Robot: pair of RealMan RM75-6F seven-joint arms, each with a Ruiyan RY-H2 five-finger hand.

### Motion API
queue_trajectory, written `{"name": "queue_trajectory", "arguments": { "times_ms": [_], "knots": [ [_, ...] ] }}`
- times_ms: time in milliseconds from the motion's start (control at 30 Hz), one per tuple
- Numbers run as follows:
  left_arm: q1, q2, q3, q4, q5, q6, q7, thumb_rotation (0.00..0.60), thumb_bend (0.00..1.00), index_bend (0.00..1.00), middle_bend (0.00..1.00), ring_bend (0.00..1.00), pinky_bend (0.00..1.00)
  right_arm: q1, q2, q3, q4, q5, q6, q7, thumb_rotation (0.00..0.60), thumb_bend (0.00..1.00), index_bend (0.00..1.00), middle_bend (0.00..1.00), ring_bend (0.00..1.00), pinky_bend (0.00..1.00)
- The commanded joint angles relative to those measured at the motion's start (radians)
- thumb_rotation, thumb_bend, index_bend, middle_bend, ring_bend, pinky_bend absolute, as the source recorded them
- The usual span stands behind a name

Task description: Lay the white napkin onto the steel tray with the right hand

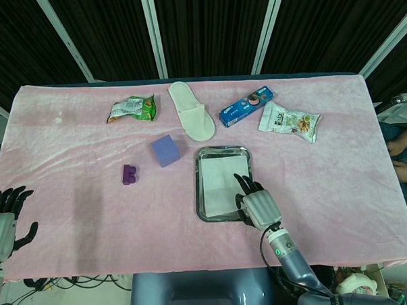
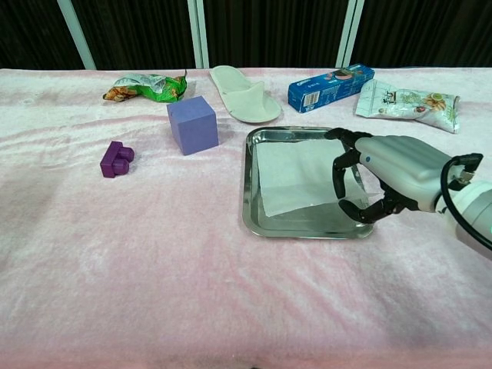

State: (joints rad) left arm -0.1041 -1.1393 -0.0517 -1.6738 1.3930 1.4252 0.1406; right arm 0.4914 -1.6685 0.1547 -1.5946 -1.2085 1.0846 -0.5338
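The white napkin (image 1: 222, 182) (image 2: 296, 175) lies nearly flat inside the steel tray (image 1: 199, 186) (image 2: 250, 184) at the table's middle. My right hand (image 1: 258, 207) (image 2: 392, 169) hangs over the tray's right front part. Its fingers curl over the napkin's right edge with the thumb below, and it still seems to pinch that edge, which the fingers hide. My left hand (image 1: 3, 215) hovers over the table's near left corner, fingers apart and holding nothing, seen only in the head view.
A blue cube (image 2: 192, 124) and a small purple brick (image 2: 115, 159) stand left of the tray. Along the far side lie a green snack bag (image 2: 146, 86), a white slipper (image 2: 242, 92), a blue biscuit box (image 2: 330, 86) and a white snack bag (image 2: 407, 104).
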Motion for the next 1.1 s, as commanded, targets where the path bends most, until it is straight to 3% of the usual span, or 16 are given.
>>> {"name": "queue_trajectory", "arguments": {
  "times_ms": [33,467,1100],
  "knots": [
    [0.000,0.000,0.000,0.000,-0.001,-0.001,0.000,0.600,0.38,0.17,0.10,0.04,0.04,0.008,-0.007,0.004,0.013,0.010,-0.002,0.004,0.600,0.45,0.82,0.03,0.08,0.21],
    [-0.001,0.001,-0.002,-0.001,-0.005,-0.003,-0.001,0.600,0.38,0.17,0.10,0.04,0.04,0.035,-0.033,0.003,0.071,0.052,-0.016,-0.001,0.600,0.45,0.82,0.03,0.08,0.21],
    [-0.002,0.003,-0.001,-0.003,-0.007,-0.005,0.003,0.600,0.38,0.17,0.10,0.04,0.04,0.052,-0.078,0.000,0.028,0.146,0.015,-0.080,0.600,0.45,0.82,0.03,0.08,0.21]
  ]
}}
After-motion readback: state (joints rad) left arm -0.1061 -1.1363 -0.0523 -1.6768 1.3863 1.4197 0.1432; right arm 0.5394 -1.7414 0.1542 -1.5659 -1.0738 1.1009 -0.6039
